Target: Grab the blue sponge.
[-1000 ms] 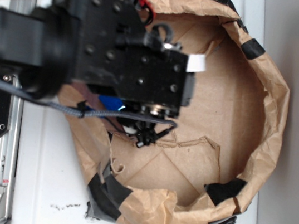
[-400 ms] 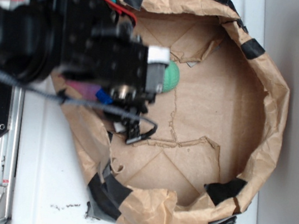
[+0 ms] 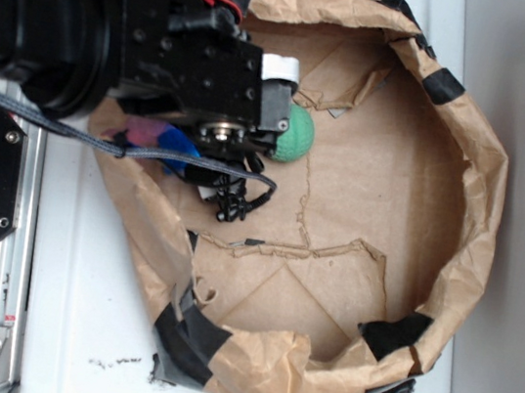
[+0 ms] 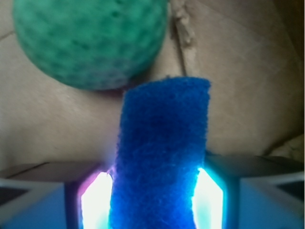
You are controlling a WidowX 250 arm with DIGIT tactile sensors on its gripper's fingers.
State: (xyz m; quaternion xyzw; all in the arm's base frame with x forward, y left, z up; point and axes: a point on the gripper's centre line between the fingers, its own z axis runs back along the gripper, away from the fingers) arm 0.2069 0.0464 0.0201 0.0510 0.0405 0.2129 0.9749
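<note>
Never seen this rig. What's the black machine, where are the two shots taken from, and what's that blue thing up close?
The black machine is a small robot arm, a WidowX 250, ending in a two-fingered gripper. The exterior view looks straight down on a white table, where the arm reaches in from the left over a crumpled brown paper bag with black tape patches, opened into a shallow nest. The wrist view comes from a camera mounted on the gripper, looking out between its fingers.

The blue thing is the flat bright blue foam sponge. In the wrist view it sits between the two fingers, touching both, so the gripper looks shut on it. In the overhead view only a blue sliver shows under the arm. Just beyond the sponge lies a round green dimpled ball, on the bag's floor.
</note>
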